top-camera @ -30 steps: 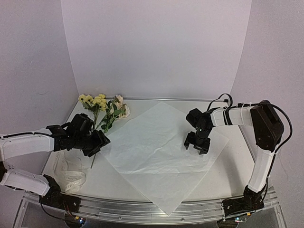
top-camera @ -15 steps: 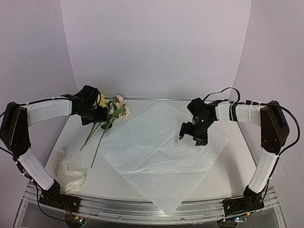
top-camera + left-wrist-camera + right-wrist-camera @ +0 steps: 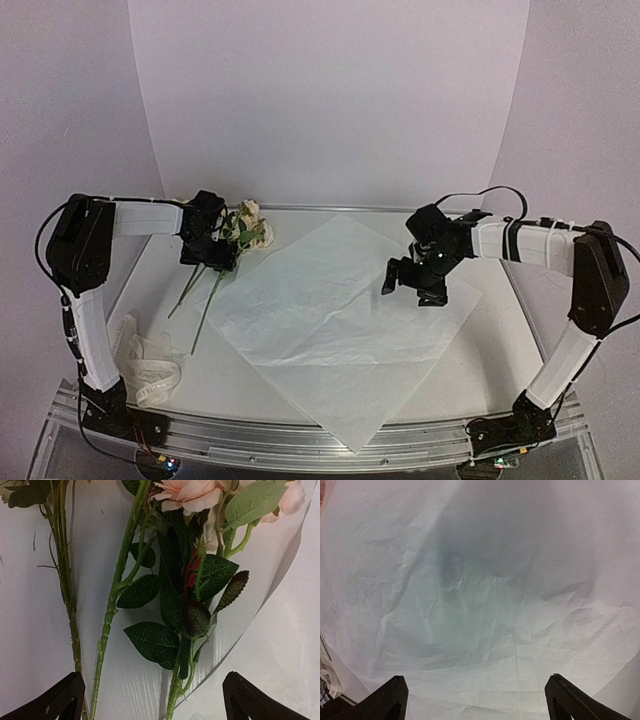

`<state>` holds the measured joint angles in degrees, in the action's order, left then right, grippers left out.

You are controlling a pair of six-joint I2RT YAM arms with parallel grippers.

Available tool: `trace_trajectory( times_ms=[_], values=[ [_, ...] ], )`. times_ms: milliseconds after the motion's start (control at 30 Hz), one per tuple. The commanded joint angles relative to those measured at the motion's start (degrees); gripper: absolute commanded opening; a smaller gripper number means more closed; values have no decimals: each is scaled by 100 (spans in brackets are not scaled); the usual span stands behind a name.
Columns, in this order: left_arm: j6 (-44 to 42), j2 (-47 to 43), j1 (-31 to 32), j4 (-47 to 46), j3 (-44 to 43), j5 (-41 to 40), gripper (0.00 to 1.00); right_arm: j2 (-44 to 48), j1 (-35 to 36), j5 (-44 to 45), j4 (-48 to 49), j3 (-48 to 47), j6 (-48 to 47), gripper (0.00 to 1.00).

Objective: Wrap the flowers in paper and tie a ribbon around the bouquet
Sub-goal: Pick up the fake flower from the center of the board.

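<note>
White paper (image 3: 330, 320) beside flowers (image 3: 246, 226), ribbon (image 3: 150, 368) apart

The left arm (image 3: 145, 215) and the right arm (image 3: 530, 243) have white textured tubular links joined by bulky black joint housings. A thin black cable (image 3: 478, 195) loops at the right arm's twelve o'clock. Matte black angular fingertips (image 3: 60, 700) show at seven and five o'clock in wrist views
</note>
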<state>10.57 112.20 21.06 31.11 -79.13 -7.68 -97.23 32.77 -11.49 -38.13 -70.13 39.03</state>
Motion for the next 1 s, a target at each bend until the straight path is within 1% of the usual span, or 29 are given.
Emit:
trace_trajectory(
  times_ms=[0,167,400,467,567,633,667,767,833,900,967],
  values=[
    [-266,298,-5,92,-427,-264,100,248,-25,40,109,139,-67,98],
    [-317,510,-125,119,-506,-499,100,310,-30,49,142,219,-65,98],
    [-533,671,-365,32,-605,-482,100,348,-67,71,143,330,-55,98],
    [-611,725,-415,-7,-652,-384,97,353,-87,83,141,352,-36,98],
    [-777,819,-426,-2,-723,-207,90,338,-121,66,140,376,9,98],
    [-841,896,-434,-3,-773,-251,88,329,-134,52,139,371,37,98],
    [-841,932,-465,3,-802,-256,90,328,-132,35,139,369,43,98],
    [-786,971,-613,-74,-819,-38,94,317,-149,32,139,360,40,98],
    [-779,1009,-698,-96,-849,135,94,309,-157,10,143,360,44,98],
    [-801,1068,-787,-84,-897,342,91,297,-163,-3,138,368,44,98],
    [-810,1156,-861,-57,-953,595,86,293,-172,-4,139,377,55,98]
  ],
)
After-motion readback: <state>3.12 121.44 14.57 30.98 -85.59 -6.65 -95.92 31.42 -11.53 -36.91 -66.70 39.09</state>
